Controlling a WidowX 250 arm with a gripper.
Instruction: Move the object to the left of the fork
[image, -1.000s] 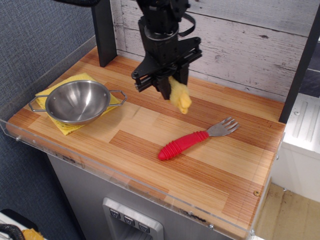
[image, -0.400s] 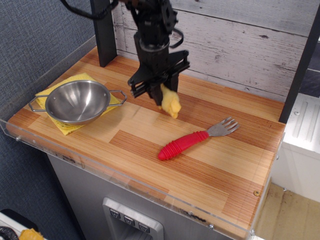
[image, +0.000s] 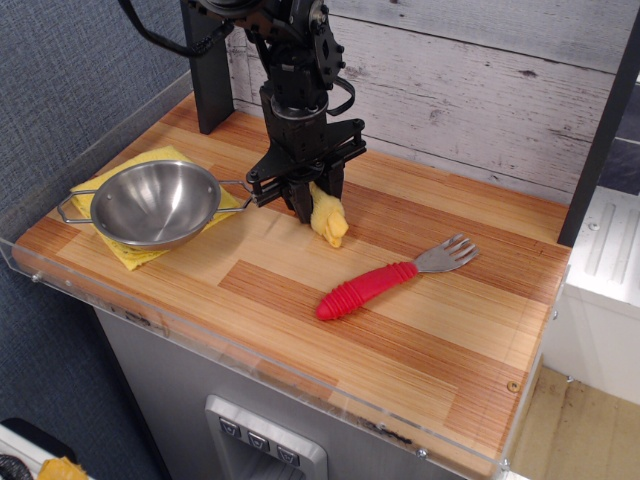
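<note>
The small yellow plush duck (image: 329, 221) hangs from my gripper (image: 311, 200), its lower end at or just above the wooden tabletop. My gripper is shut on the duck's upper part. The fork (image: 388, 279), with a ribbed red handle and silver tines pointing to the right, lies on the table to the right of and in front of the duck. The duck is left of the fork's tines and above the handle's near end.
A steel bowl (image: 155, 203) with wire handles sits on a yellow cloth (image: 128, 254) at the left. A black post (image: 207, 62) stands at the back left. A clear acrylic rim (image: 250, 352) runs along the table's front edge.
My gripper has moved down and to the left with the duck, from well above the table to near its surface.
</note>
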